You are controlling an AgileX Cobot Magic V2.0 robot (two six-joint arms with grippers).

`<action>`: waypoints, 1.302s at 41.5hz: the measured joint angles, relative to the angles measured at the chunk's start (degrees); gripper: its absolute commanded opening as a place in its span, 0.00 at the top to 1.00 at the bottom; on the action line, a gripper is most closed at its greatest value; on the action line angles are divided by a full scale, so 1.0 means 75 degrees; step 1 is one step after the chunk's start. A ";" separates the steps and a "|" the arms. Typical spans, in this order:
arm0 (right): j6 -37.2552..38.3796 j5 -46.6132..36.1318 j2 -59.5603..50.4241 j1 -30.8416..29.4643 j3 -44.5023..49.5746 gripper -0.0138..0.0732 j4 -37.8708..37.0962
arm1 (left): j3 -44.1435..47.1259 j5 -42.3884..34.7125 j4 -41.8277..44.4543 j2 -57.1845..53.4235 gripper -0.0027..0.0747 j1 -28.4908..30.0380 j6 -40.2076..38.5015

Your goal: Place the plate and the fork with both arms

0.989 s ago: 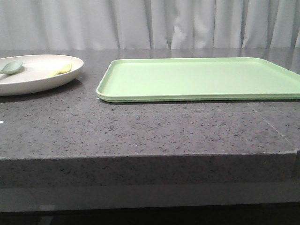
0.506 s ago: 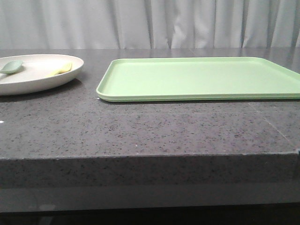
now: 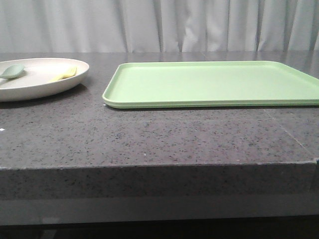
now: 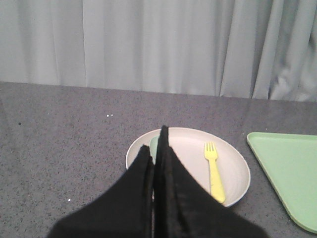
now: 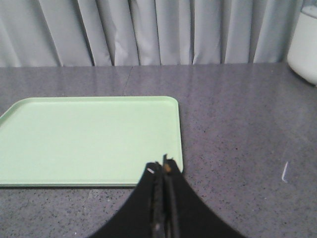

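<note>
Dark speckled stone worktop, grey curtain behind. Cream-white plate sits at the left of the worktop in the front view, partly cut off by the frame edge. Pale-yellow fork lies inside the plate on its right half; in the left wrist view the fork lies flat with its tines toward the curtain. Grey-green spoon also in the plate, on its left side, apart from the fork. Large rectangular light-green tray lies just right of the plate, not touching it, nothing on it.

Left claw: fingers pressed together, clenched, gripping nothing, tips over the near-left part of the plate as seen from the wrist camera; it is well above, not touching. It hides most of the spoon in that view.

Right claw: fingers clenched together, empty, tips by the tray's near corner, over the worktop edge of it. White object at the far corner of the right wrist view, partly cut off. No arm shows in the front view.
</note>
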 measured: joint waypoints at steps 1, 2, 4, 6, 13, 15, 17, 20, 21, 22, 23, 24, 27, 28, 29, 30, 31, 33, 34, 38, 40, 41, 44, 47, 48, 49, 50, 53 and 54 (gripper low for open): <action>0.0000 0.0082 0.0189 0.0000 -0.0093 0.92 0.0000 | -0.0141 0.0072 0.0000 0.0135 0.99 0.0000 0.0000; 0.0000 0.0135 0.0374 0.0000 -0.0220 0.92 0.0000 | -0.0252 0.0143 0.0000 0.0305 0.99 0.0000 0.0000; 0.0000 0.0136 0.0678 0.0000 -0.0336 0.92 0.0000 | -0.0366 0.0178 0.0000 0.0563 0.99 0.0000 0.0000; 0.0000 0.0118 0.0939 0.0000 -0.0380 0.92 0.0000 | -0.0399 0.0178 0.0000 0.0777 0.99 0.0000 0.0000; 0.0000 0.0049 0.1548 0.0000 -0.0393 0.92 0.0000 | -0.0399 0.0225 0.0000 0.1334 0.99 0.0000 0.0000; 0.0000 0.0036 0.1637 0.0000 -0.0393 0.92 0.0000 | -0.0399 0.0238 0.0000 0.1438 0.99 0.0000 0.0000; 0.0000 0.0036 0.1693 0.0000 -0.0393 0.92 0.0000 | -0.0399 0.0243 0.0000 0.1515 0.99 0.0000 -0.0018; 0.0000 0.0033 0.1741 0.0000 -0.0393 0.92 0.0000 | -0.0399 0.0271 0.0000 0.1597 0.99 0.0000 -0.0018; 0.0000 0.0020 0.1741 0.0000 -0.0393 0.92 0.0000 | -0.0399 0.0262 0.0000 0.1628 0.99 0.0000 -0.0018; 0.0000 0.0020 0.1741 0.0000 -0.0393 0.92 0.0000 | -0.0399 0.0275 0.0000 0.1645 0.99 0.0000 -0.0018; 0.0000 0.0020 0.1741 0.0000 -0.0393 0.92 0.0000 | -0.0399 0.0275 0.0000 0.1645 0.99 0.0000 -0.0018; 0.0000 0.0020 0.1741 0.0000 -0.0393 0.92 0.0000 | -0.0399 0.0275 0.0000 0.1661 0.99 0.0000 -0.0018; 0.0000 0.0020 0.1741 0.0000 -0.0393 0.92 0.0000 | -0.0399 0.0275 0.0000 0.1661 0.99 0.0000 -0.0018; 0.0000 0.0020 0.1741 0.0000 -0.0393 0.92 0.0000 | -0.0399 0.0275 0.0000 0.1661 0.99 0.0000 -0.0018; 0.0000 0.0020 0.1741 0.0000 -0.0393 0.92 0.0000 | -0.0399 0.0275 0.0000 0.1661 0.99 0.0000 -0.0018; 0.0000 0.0020 0.1741 0.0000 -0.0393 0.92 0.0000 | -0.0399 0.0275 0.0000 0.1661 0.99 0.0000 -0.0018; 0.0000 0.0020 0.1741 0.0000 -0.0393 0.92 0.0000 | -0.0399 0.0275 0.0000 0.1661 0.99 0.0000 -0.0018; 0.0000 0.0020 0.1741 0.0000 -0.0393 0.92 0.0000 | -0.0399 0.0275 0.0000 0.1661 0.99 0.0000 -0.0018; 0.0000 0.0020 0.1741 0.0000 -0.0393 0.92 0.0000 | -0.0399 0.0275 0.0000 0.1661 0.99 0.0000 -0.0018; 0.0000 0.0020 0.1741 0.0000 -0.0393 0.84 0.0000 | -0.0399 0.0281 0.0000 0.1661 0.94 0.0000 -0.0018; 0.0000 0.0020 0.1741 0.0000 -0.0393 0.73 0.0000 | -0.0399 0.0293 0.0000 0.1661 0.83 0.0000 -0.0018; 0.0000 0.0020 0.1741 0.0000 -0.0393 0.68 0.0000 | -0.0399 0.0293 0.0000 0.1661 0.77 0.0000 -0.0018; 0.0012 0.0020 0.1741 0.0000 -0.0393 0.46 0.0000 | -0.0399 0.0293 0.0000 0.1661 0.51 0.0000 -0.0018; 0.0012 0.0020 0.1741 0.0000 -0.0393 0.30 0.0000 | -0.0399 0.0293 0.0087 0.1661 0.27 0.0000 -0.0018; 0.0012 0.0020 0.1741 0.0000 -0.0393 0.26 0.0000 | -0.0399 0.0293 0.0102 0.1661 0.21 0.0000 -0.0018; 0.0012 0.0020 0.1741 0.0000 -0.0393 0.24 0.0000 | -0.0399 0.0293 0.0147 0.1661 0.18 0.0000 -0.0018; 0.0012 0.0020 0.1741 0.0000 -0.0393 0.22 0.0000 | -0.0399 0.0279 0.0163 0.1661 0.15 0.0000 -0.0018; 0.0012 0.0020 0.1741 0.0000 -0.0393 0.22 0.0000 | -0.0399 0.0233 0.0199 0.1661 0.15 0.0000 -0.0018; 0.0012 0.0020 0.1741 0.0000 -0.0393 0.22 0.0000 | -0.0399 0.0217 0.0199 0.1661 0.16 0.0000 -0.0018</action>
